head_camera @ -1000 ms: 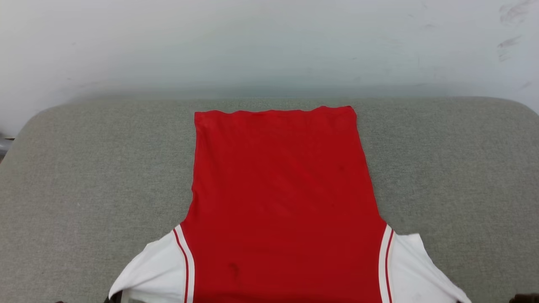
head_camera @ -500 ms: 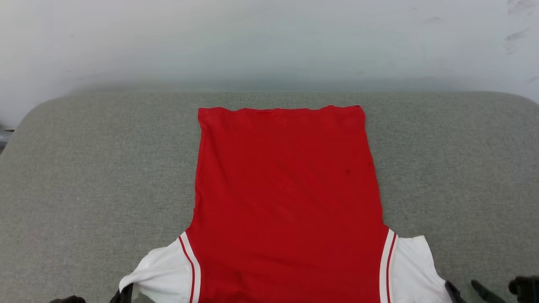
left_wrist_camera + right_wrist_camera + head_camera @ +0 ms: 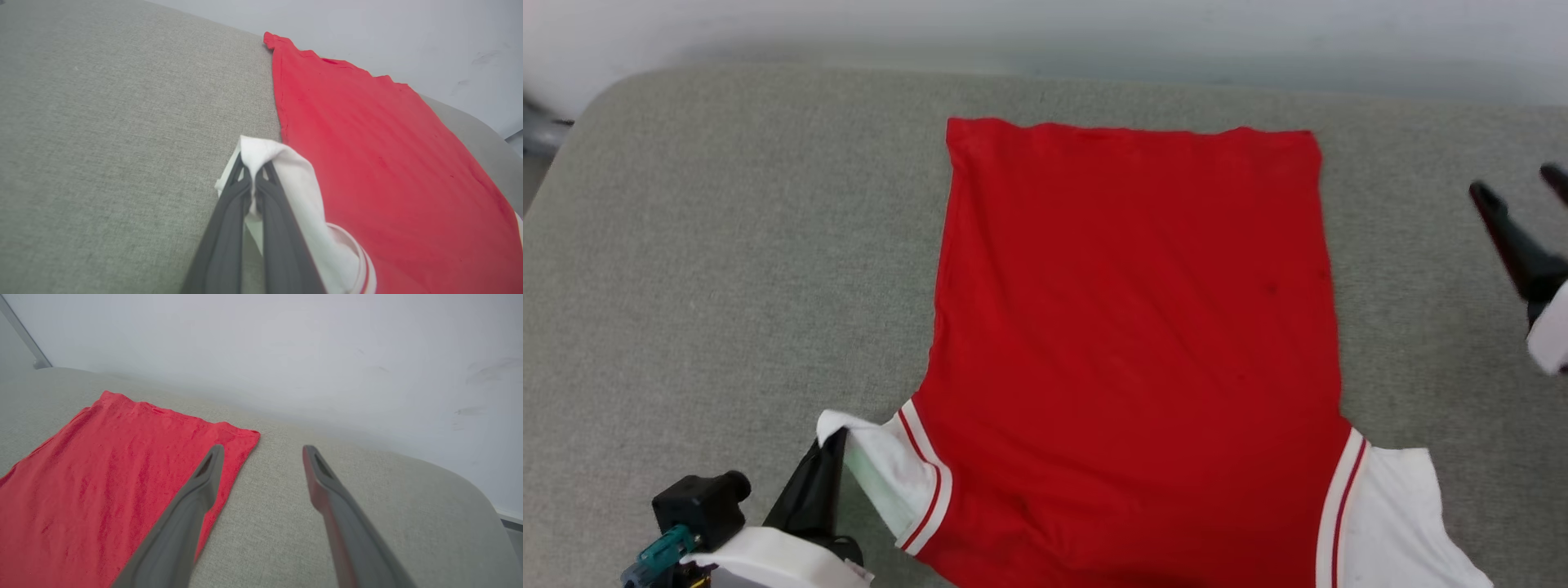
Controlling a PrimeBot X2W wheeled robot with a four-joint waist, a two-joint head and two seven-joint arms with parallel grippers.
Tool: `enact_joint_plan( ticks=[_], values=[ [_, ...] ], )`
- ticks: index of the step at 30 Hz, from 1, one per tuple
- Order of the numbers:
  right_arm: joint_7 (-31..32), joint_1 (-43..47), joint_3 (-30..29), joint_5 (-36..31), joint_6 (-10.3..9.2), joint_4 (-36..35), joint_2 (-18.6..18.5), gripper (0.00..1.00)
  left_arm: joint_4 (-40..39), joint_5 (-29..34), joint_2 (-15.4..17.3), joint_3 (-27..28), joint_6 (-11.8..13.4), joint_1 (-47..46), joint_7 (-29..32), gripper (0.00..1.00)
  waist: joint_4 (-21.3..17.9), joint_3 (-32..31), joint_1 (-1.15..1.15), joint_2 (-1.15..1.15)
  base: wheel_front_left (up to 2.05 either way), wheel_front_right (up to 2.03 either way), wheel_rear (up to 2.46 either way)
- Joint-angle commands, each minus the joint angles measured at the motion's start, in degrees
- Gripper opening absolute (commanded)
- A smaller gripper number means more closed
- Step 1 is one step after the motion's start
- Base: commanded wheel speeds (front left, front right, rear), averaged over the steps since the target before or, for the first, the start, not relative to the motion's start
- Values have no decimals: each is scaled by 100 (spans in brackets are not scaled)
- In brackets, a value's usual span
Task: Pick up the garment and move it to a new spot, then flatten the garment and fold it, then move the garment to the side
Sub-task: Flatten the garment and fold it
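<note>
The left gripper (image 3: 832,443) was clamped on the white sleeve (image 3: 882,465) of the garment (image 3: 1135,327), whose red body lay flat on the grey cushion (image 3: 727,245) to its right, stretching away past its fingertips. Farther off, the right gripper (image 3: 1512,181) hung spread and empty, the garment's far hem to its left.

You get bright, even, diffuse light, shadows faint. In head view the right gripper (image 3: 1515,184) smears with motion blur at the frame edge. Wrist views bow the grey cushion (image 3: 102,143) outline; near fingers (image 3: 179,535) go soft.
</note>
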Motion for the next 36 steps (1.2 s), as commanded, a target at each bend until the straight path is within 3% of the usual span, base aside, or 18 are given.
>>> enact_joint_plan(
  ticks=[1, 9, 14, 22, 29, 30, 31, 36],
  values=[
    [341, -432, 94, 41, -4, 57, -103, 100, -35, 85, -71, -31, -49, -182, -38, 0, 386, 520, -1, 0, 0, 0, 0],
    [2958, -2492, 648, 117, -4, 941, -350, 100, -13, 426, -503, -151, -241, -786, -77, 0, 893, 1328, -1, 0, 0, 0, 0],
    [3984, -3245, 895, -105, -4, 1521, -374, 100, 35, 607, -788, -150, -383, -1044, -93, 0, 1141, 1710, -1, 0, 0, 0, 0],
    [4443, -3744, 1136, -587, -4, 2062, -417, 100, 97, 841, -1168, -16, -612, -1255, -93, 0, 1350, 2164, -1, 0, 0, 0, 0],
    [4625, -3442, 1333, -606, -3, 2621, -336, 100, 288, 1063, -1437, 158, -855, -1324, -86, 0, 1418, 2352, -1, 0, 0, 0, 0],
    [4565, -3423, 1359, -632, -3, 2643, -366, 60, 316, 1095, -1464, 191, -885, -1326, -86, 0, 1418, 2349, -1, 0, 0, 0, 0],
    [4486, -3425, 1386, -666, -3, 2639, -405, 0, 341, 1112, -1500, 217, -910, -1331, -86, 0, 1416, 2337, -1, 0, 0, 0, 0],
    [3975, -3621, 1255, -554, -5, 2650, -439, 0, 464, 1206, -1577, 366, -994, -1234, -87, 0, 1328, 2140, -1, 0, 0, 0, 0]
  ],
)
